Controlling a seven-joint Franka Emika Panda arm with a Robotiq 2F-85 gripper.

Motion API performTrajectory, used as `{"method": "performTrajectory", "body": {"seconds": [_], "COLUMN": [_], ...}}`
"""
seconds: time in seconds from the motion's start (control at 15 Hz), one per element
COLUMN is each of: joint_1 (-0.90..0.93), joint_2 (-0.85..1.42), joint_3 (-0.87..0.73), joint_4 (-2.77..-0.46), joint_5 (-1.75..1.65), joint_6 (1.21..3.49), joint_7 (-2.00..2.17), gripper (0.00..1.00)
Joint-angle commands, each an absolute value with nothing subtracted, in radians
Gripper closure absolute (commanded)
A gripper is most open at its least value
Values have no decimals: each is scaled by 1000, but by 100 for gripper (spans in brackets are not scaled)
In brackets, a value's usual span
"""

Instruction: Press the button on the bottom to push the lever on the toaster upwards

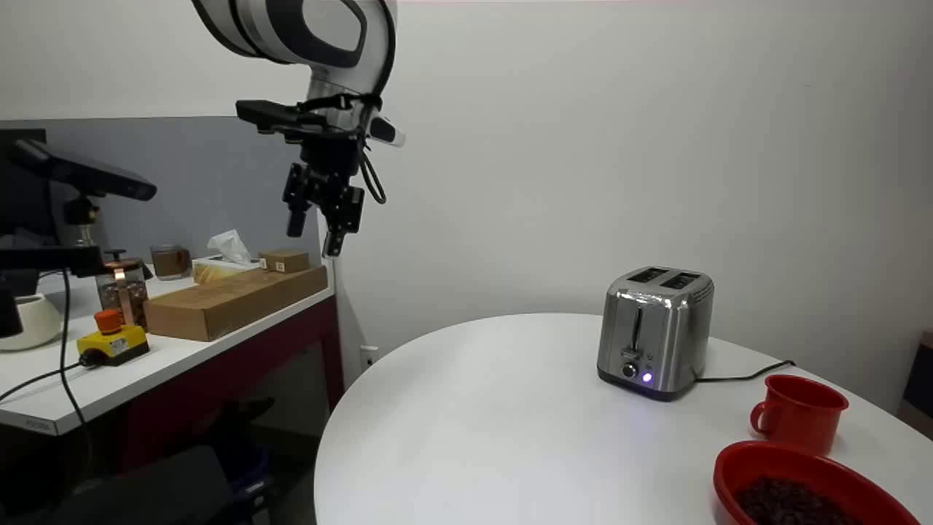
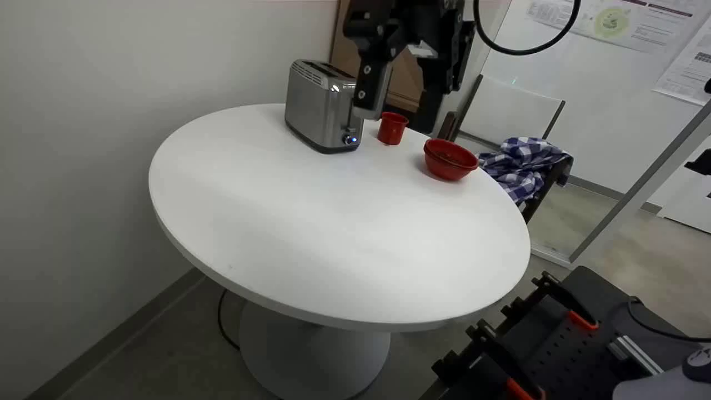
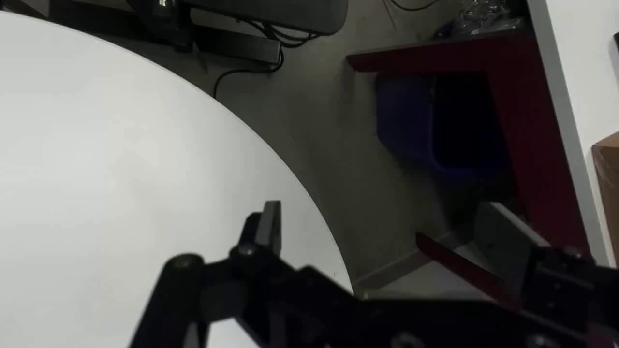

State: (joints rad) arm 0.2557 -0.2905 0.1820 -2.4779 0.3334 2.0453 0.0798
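Observation:
The toaster (image 1: 656, 343) is a shiny silver two-slot box upright on the round white table, also in an exterior view (image 2: 315, 105). Its dark lever (image 1: 631, 353) sits low in the vertical slot of the narrow face. Below it are a round knob-like button (image 1: 630, 370) and a lit bluish light (image 1: 647, 378). My gripper (image 1: 313, 237) is open and empty, high up and well away from the toaster. In an exterior view my gripper (image 2: 397, 118) overlaps the toaster's front edge. In the wrist view my gripper (image 3: 385, 208) has its fingers wide apart; the toaster is out of view.
A red cup (image 1: 805, 412) and a red bowl (image 1: 824, 481) with dark contents stand beside the toaster on the round table (image 2: 333, 222). A black cord (image 1: 751, 375) runs behind it. A side desk holds a long cardboard box (image 1: 237, 299) and a yellow-red stop button (image 1: 113, 339).

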Motion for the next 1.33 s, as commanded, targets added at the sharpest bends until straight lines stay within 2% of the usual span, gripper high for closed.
{"method": "performTrajectory", "body": {"seconds": [0.0, 0.6, 1.27], "joint_1": [247, 130, 22], "joint_2": [-291, -129, 172], "joint_3": [190, 88, 14], "joint_4": [-2476, -2302, -2071], "joint_5": [335, 204, -116], "joint_6": [2042, 1903, 1974], "joint_7": [78, -72, -60], "gripper": [0, 0, 0]}}
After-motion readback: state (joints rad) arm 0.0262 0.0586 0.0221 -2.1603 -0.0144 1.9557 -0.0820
